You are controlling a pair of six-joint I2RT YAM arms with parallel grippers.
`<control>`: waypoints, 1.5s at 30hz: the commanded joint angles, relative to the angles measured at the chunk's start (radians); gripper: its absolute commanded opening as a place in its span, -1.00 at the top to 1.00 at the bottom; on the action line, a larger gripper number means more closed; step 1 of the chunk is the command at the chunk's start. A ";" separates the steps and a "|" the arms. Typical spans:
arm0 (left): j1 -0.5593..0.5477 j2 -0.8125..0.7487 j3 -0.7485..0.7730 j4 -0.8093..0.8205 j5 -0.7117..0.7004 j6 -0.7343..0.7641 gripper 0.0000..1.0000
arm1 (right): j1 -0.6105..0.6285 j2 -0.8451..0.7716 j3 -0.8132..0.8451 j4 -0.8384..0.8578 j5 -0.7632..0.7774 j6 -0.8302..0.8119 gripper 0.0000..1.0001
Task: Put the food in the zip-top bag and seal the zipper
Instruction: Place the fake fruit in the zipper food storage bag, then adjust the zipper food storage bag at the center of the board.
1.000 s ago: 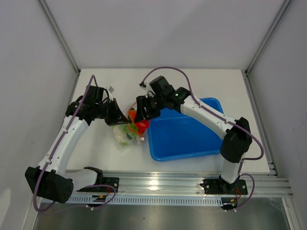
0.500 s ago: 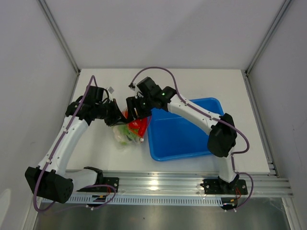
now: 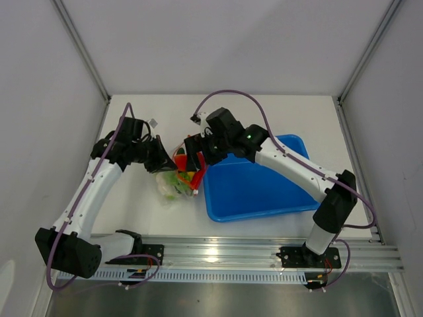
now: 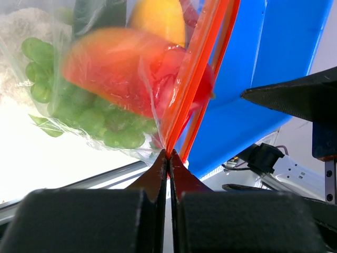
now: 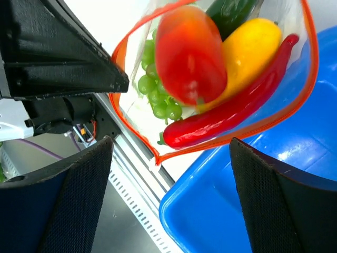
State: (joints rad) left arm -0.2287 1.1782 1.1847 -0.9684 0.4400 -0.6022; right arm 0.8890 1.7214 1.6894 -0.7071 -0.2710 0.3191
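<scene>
White tabletop (image 3: pixel 132 205), grey walls all round, and the zip-top bag (image 3: pixel 173 185) lies just left of the blue tray (image 3: pixel 258 188). Left jaws are pressed together, pinching the orange zipper (image 4: pixel 195 79) at one corner of the mouth. Right jaws hang spread wide over that gaping mouth, gripping nothing. Inside: tomato (image 5: pixel 189 52), chili (image 5: pixel 231 113), yellow squash (image 5: pixel 250 45), cucumber (image 5: pixel 231 10), grapes (image 5: pixel 158 89), packed close together.
</scene>
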 commanded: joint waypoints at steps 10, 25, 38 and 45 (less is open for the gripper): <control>0.006 0.001 0.069 0.005 0.008 -0.013 0.99 | 0.004 -0.088 -0.137 0.046 -0.054 -0.048 -0.36; 0.006 0.018 0.087 0.020 0.025 -0.024 0.99 | 0.025 -0.034 -0.163 0.086 -0.217 -0.038 -0.20; 0.006 0.009 0.084 0.020 0.022 -0.024 0.99 | 0.047 0.047 -0.157 0.107 -0.189 -0.020 -0.14; 0.009 -0.002 0.070 0.014 -0.006 -0.022 0.99 | 0.048 0.112 -0.045 0.052 -0.111 -0.029 0.59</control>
State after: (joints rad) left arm -0.2260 1.1999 1.2339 -0.9707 0.4419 -0.6056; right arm 0.9325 1.8107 1.5600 -0.6537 -0.4290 0.3012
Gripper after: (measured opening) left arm 0.005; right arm 0.251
